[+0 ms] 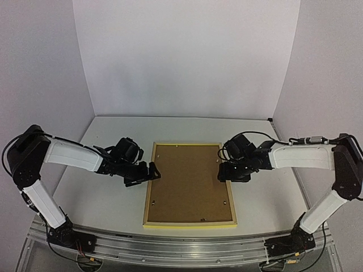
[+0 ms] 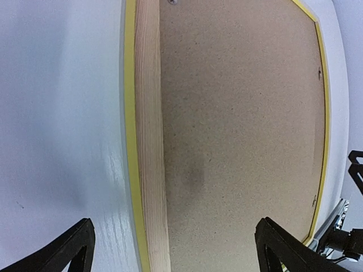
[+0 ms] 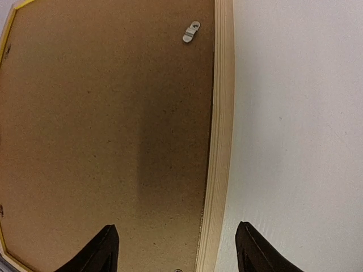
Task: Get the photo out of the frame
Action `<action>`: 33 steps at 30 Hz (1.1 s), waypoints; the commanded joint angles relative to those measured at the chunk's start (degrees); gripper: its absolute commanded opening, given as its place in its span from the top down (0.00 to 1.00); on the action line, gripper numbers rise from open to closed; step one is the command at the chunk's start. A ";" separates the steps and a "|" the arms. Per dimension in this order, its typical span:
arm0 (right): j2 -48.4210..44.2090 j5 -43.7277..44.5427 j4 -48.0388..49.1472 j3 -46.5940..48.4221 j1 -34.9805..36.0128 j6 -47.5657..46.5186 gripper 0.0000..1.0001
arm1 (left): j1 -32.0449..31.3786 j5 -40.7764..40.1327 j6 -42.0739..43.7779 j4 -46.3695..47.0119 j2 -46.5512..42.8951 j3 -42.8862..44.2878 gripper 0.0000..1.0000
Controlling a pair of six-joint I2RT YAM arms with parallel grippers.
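White table [image 1: 102, 187], yellow frame [image 1: 190, 222] face down mid-surface.
Brown backing board [image 1: 190, 181] fills it, a metal clip [image 3: 191, 32] at its edge; left gripper [image 1: 152, 171] and right gripper [image 1: 222, 170] gape wide, straddling opposite side rails.

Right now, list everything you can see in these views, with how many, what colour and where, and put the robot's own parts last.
the frame: one, yellow with a pale wood back, face down mid-table
backing board: one, brown, set in the frame's back
turn clips: a few, silver, along the backing board's edges
the photo: none showing
table: one, white, under the frame
rail: one, silver metal, along the table's near edge
left arm: one, white and black, reaching in from the left
right arm: one, white and black, reaching in from the right
left hand: one, black, open over the frame's left edge
right hand: one, black, open over the frame's right edge
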 commanded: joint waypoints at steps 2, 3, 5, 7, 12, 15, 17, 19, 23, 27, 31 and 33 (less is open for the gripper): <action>4.33 -3.10 -1.52 -1.48 -2.09 4.84 0.36 | 0.08 -6.41 5.32 -6.97 -3.27 8.85 0.00; 4.99 -3.10 -1.50 -1.63 -2.37 4.53 0.36 | 0.25 -7.18 5.68 -7.59 -2.61 10.03 0.00; 6.82 -4.02 -1.45 -1.80 -3.00 3.91 0.37 | 1.12 -7.35 6.43 -7.83 -1.33 11.85 0.00; 8.76 -4.72 -1.36 -1.76 -3.68 3.57 0.40 | 2.49 -6.09 7.21 -7.39 -0.43 12.73 0.01; 14.17 -8.14 -1.08 0.27 -7.17 -0.28 0.65 | 6.31 -4.00 9.61 -6.90 1.48 14.93 0.00; 17.14 -11.18 -1.19 3.01 -9.51 -3.81 0.82 | 8.48 -2.52 10.77 -6.80 2.34 16.41 0.00; 18.20 -12.20 -1.33 5.50 -11.32 -6.88 0.89 | 9.33 -2.75 11.49 -7.59 2.66 17.77 0.00; 19.17 -14.88 -1.74 8.19 -13.63 -11.15 0.95 | 9.99 -2.87 12.47 -8.03 2.59 18.62 0.00; 24.14 -23.34 -8.66 18.69 -17.49 -26.18 1.00 | 10.75 -3.15 15.59 -8.00 2.49 19.76 0.00; 31.21 -22.33 -18.05 29.68 -17.97 -44.59 1.00 | 11.52 -2.89 18.89 -10.23 4.02 22.48 0.00; 36.08 -25.43 -25.88 38.36 -18.14 -61.33 1.00 | 11.63 -2.24 21.58 -11.76 6.68 25.51 0.00; 38.03 -25.30 -28.74 43.07 -18.24 -67.02 1.00 | 11.68 -1.73 22.57 -12.36 8.44 27.14 0.00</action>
